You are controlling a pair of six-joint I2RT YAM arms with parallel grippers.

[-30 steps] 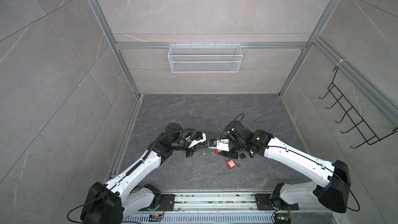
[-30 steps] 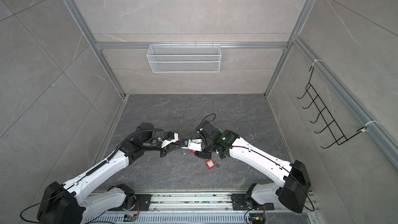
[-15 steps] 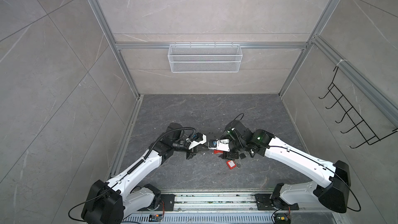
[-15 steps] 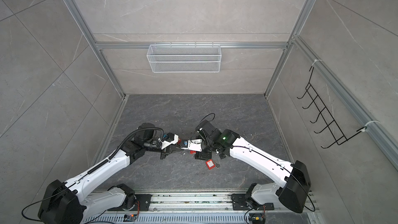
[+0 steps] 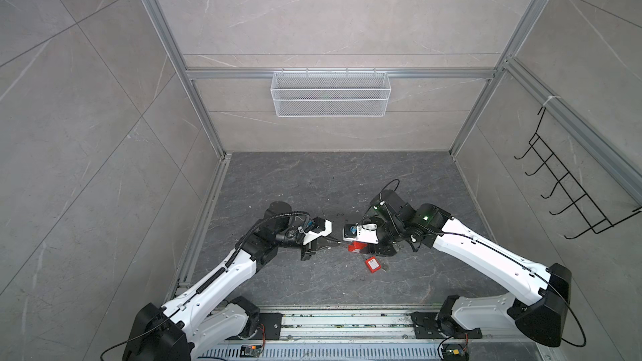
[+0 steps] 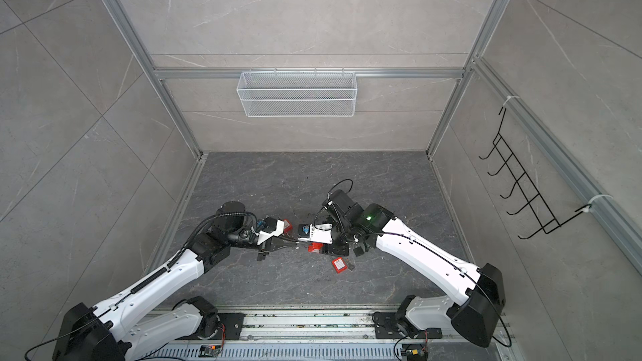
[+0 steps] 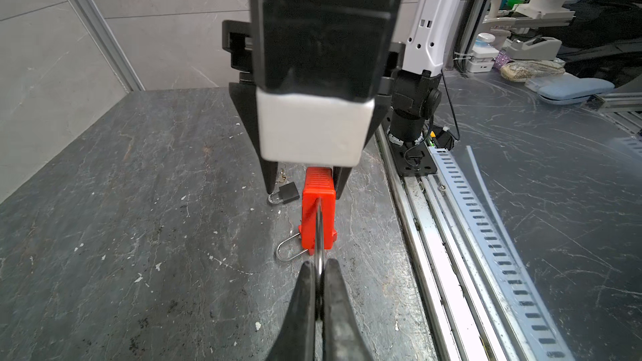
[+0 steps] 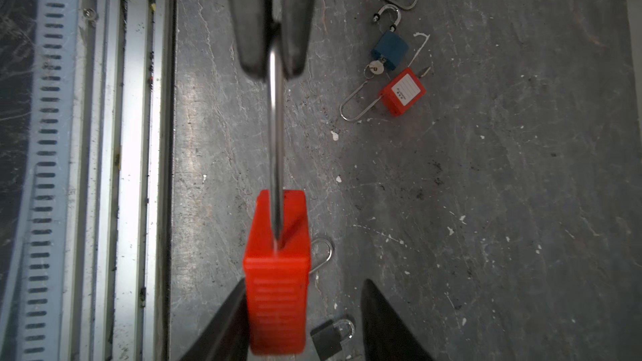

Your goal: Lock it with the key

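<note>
A red padlock (image 7: 318, 217) hangs well above the floor between both arms. My left gripper (image 7: 319, 269) is shut on its long steel shackle, seen edge-on as a thin bright strip. In the right wrist view the red padlock (image 8: 278, 272) sits between the jaws of my right gripper (image 8: 305, 283), which is open: one finger touches the body, the other stands well apart. In both top views the left gripper (image 5: 338, 244) and right gripper (image 6: 319, 248) meet tip to tip over the padlock (image 5: 357, 246). No key shows in this padlock.
On the floor lie a small black padlock (image 8: 331, 336), a blue padlock (image 8: 389, 48) with a key in it, a labelled red padlock (image 8: 403, 92) and another red one (image 6: 286, 224). The slotted rail (image 8: 52, 168) runs close by. A wire basket (image 5: 330, 93) hangs on the back wall.
My left gripper has edged a little away from the right one with the shackle in it. The right arm has hardly shifted.
</note>
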